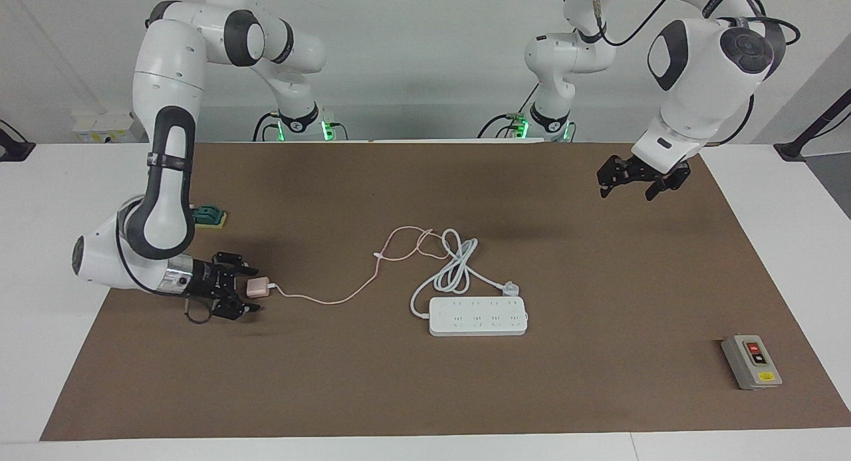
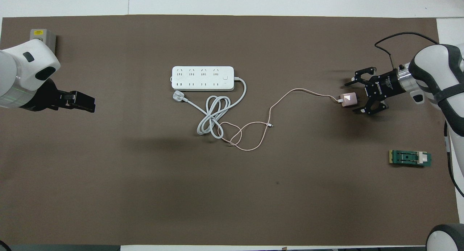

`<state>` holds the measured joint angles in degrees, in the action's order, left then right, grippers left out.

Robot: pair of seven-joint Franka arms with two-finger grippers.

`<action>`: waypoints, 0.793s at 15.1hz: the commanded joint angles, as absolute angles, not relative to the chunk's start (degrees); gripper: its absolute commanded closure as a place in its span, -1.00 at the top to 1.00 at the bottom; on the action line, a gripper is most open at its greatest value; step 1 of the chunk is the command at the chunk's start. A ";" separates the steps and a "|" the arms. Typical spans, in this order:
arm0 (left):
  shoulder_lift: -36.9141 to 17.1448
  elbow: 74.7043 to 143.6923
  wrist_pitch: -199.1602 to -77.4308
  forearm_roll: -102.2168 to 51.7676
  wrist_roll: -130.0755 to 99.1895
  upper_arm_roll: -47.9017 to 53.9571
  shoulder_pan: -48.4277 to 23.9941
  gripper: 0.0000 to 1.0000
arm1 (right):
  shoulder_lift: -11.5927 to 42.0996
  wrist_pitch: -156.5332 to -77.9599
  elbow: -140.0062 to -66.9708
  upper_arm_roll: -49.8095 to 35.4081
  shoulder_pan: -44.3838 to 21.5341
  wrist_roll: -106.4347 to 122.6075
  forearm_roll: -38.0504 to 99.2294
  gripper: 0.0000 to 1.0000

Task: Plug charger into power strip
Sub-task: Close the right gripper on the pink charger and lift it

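In the facing view, the right gripper [image 1: 251, 289] lies low at the right arm's end, jaws spread around the charger [image 1: 257, 287], not yet clamped. The power strip [image 1: 478, 316] waits mid-table, unplugged. The left gripper [image 1: 626, 189] hangs open, idle, so grasping, carrying and plugging remain.

Right gripper [image 2: 353, 98], black body: white lettering present, too small to read.
Grey rectangular switch box [image 1: 751, 362], at the mat corner toward the left arm's end: yellow label [image 1: 766, 376], print not legible.
White rectangular power strip [image 1: 477, 316]: no readable marking.
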<state>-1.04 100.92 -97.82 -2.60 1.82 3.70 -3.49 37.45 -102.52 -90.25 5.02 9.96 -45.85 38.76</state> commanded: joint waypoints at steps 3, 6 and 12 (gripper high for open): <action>-0.09 102.13 -97.38 -10.79 2.99 3.16 -2.82 1.00 | 38.06 -103.88 -89.91 4.92 9.67 -44.56 39.82 -1.00; -0.09 101.69 -97.29 -13.52 8.85 2.99 -1.14 1.00 | 38.06 -103.97 -89.82 4.92 9.58 -44.82 39.90 -1.00; -1.49 101.78 -97.03 -26.16 9.93 2.72 2.89 1.00 | 35.77 -100.39 -85.10 4.31 5.99 -56.30 39.73 -1.00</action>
